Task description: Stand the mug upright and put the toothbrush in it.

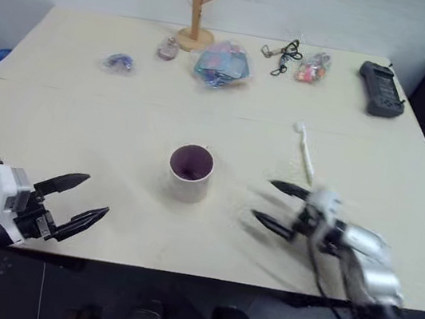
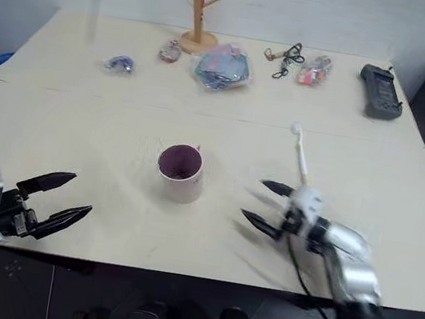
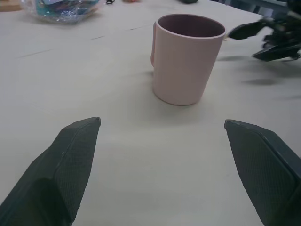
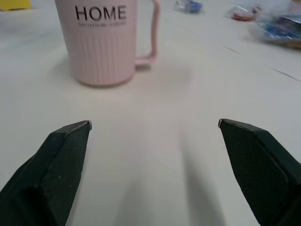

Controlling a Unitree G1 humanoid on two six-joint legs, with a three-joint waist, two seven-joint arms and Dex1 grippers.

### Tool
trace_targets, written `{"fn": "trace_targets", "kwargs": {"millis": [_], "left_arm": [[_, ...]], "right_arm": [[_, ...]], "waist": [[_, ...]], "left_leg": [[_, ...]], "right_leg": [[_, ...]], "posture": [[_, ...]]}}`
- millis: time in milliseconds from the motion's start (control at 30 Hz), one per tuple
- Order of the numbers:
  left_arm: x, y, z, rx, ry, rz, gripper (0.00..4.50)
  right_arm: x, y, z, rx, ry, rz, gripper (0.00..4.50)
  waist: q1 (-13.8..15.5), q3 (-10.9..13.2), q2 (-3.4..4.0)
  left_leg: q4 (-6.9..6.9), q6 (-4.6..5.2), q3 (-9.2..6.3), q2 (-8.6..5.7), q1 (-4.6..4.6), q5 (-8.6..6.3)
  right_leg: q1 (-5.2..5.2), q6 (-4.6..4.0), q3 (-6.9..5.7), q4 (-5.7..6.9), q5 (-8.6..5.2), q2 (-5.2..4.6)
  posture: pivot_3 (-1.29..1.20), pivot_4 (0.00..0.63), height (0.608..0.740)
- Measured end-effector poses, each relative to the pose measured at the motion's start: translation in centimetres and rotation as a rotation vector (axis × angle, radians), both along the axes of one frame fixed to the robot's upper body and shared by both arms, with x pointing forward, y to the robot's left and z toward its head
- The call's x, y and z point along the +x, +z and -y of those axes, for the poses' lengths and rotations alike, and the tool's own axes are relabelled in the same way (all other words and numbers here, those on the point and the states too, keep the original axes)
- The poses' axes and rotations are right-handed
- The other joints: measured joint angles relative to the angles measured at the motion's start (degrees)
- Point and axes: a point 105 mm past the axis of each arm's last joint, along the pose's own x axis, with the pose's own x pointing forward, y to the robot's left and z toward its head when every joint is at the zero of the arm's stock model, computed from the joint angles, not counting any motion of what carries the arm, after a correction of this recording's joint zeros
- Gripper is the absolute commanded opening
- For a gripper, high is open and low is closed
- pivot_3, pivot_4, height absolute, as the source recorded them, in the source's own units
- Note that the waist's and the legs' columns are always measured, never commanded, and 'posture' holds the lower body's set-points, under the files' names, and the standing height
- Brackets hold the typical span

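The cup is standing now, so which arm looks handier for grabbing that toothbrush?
The right one, I'd say. The toothbrush lies flat on the table on the robot's right, just beyond the right gripper, whose jaws are open and empty. The left gripper, also open, sits on the far side of the upright mug.

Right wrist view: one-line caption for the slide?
Open right gripper faces the upright pink HOME mug on the table, empty and apart from it.

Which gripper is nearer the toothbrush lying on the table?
Right. The right gripper, open, sits just in front of the toothbrush, not touching it. The left gripper, open, is far across the table, beyond the upright mug.
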Motion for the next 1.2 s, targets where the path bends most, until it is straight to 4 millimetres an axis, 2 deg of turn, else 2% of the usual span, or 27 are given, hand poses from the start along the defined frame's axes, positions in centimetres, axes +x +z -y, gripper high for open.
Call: {"fn": "trace_targets", "kwargs": {"millis": [67, 167, 267, 367, 433, 500, 700, 833, 967, 1067, 1200], "left_arm": [[0.1, 0.2, 0.0, 0.007, -0.005, 0.015, 4.50], [0.4, 0.2, -0.2, 0.009, -0.003, 0.024, 4.50], [0.8, 0.2, 0.1, 0.008, -0.014, 0.027, 4.50], [1.4, 0.6, 0.6, 0.005, -0.044, 0.044, 4.50], [1.7, 0.8, 0.8, 0.005, -0.058, 0.050, 4.50], [2.2, 1.1, 1.1, 0.001, -0.071, 0.061, 4.50], [2.9, 1.8, 1.9, 0.010, -0.093, 0.098, 4.50], [3.1, 2.0, 2.7, 0.000, -0.104, 0.111, 4.50], [3.0, 1.6, 3.5, -0.005, -0.127, 0.102, 4.50], [3.0, 1.5, 3.7, -0.006, -0.128, 0.099, 4.50], [3.0, 1.5, 3.7, -0.007, -0.119, 0.101, 4.50]], "right_arm": [[-1.4, -0.1, 3.6, -0.005, -0.112, 0.001, 4.48], [-2.9, -0.4, 7.2, -0.005, -0.267, 0.005, 4.48], [-4.0, -0.9, 9.5, -0.007, -0.386, -0.001, 4.48], [-3.8, -0.9, 10.2, 0.005, -0.464, 0.013, 4.48], [-2.6, -0.2, 10.1, 0.029, -0.490, 0.014, 4.48], [-0.3, 1.1, 9.4, 0.049, -0.488, -0.004, 4.48], [6.6, 6.5, 6.4, 0.069, -0.469, -0.183, 4.48], [10.4, 6.8, 4.8, -0.090, -0.538, -0.385, 4.48], [13.2, 6.0, 2.8, -0.179, -0.587, -0.500, 4.48], [14.4, 5.3, 1.7, -0.226, -0.596, -0.534, 3.90], [14.8, 4.3, 1.8, -0.290, -0.613, -0.561, 2.59]], "waist": [[0.30, 0.00, 0.00], [0.23, 0.00, 0.00], [0.37, -0.01, 0.01], [0.30, -0.01, 0.01], [0.04, -0.01, 0.03], [-0.39, 0.00, 0.04], [-1.02, 0.04, 0.13], [-1.01, 0.04, 0.15], [-1.01, 0.02, 0.12], [-0.85, -0.01, 0.07], [-0.97, 0.00, 0.07]], "left_leg": [[0.00, 0.01, 0.05, 0.01, 0.07, -0.01], [-0.05, 0.02, 0.12, 0.03, 0.22, -0.01], [-0.04, 0.02, 0.13, 0.02, 0.27, -0.01], [-0.04, 0.02, 0.15, 0.02, 0.41, -0.01], [-0.08, 0.02, 0.21, 0.02, 0.48, -0.01], [-0.06, 0.01, 0.24, 0.02, 0.49, -0.01], [-0.13, -0.02, 0.18, 0.08, 0.35, 0.01], [-0.04, -0.03, 0.08, 0.04, -0.08, 0.02], [-0.02, -0.03, 0.09, 0.00, -0.10, 0.02], [0.07, -0.01, 0.05, -0.07, -0.12, 0.03], [0.09, 0.00, 0.06, -0.11, -0.17, 0.04]], "right_leg": [[0.03, 0.00, 0.04, 0.01, 0.00, 0.02], [0.11, 0.00, 0.12, 0.06, 0.00, 0.06], [0.15, 0.00, 0.12, 0.07, 0.00, 0.05], [0.25, 0.00, 0.16, 0.09, 0.00, 0.05], [0.27, 0.00, 0.21, 0.11, 0.00, 0.06], [0.24, 0.00, 0.23, 0.18, 0.00, 0.06], [0.08, -0.01, 0.16, 0.13, 0.00, 0.07], [-0.22, -0.01, 0.10, 0.09, 0.00, 0.02], [-0.19, -0.01, 0.08, 0.01, 0.00, 0.00], [-0.12, 0.02, 0.05, -0.01, 0.02, -0.05], [-0.21, 0.03, 0.07, 0.08, 0.03, -0.06]], "posture": [[0.00, 0.150, 0.740], [0.00, 0.150, 0.740], [0.00, 0.150, 0.740], [0.00, 0.150, 0.740], [0.00, 0.150, 0.740], [0.00, 0.150, 0.740], [0.00, 0.150, 0.740], [0.00, 0.150, 0.740], [0.00, 0.150, 0.740], [0.00, 0.150, 0.740], [0.00, 0.150, 0.740]]}}
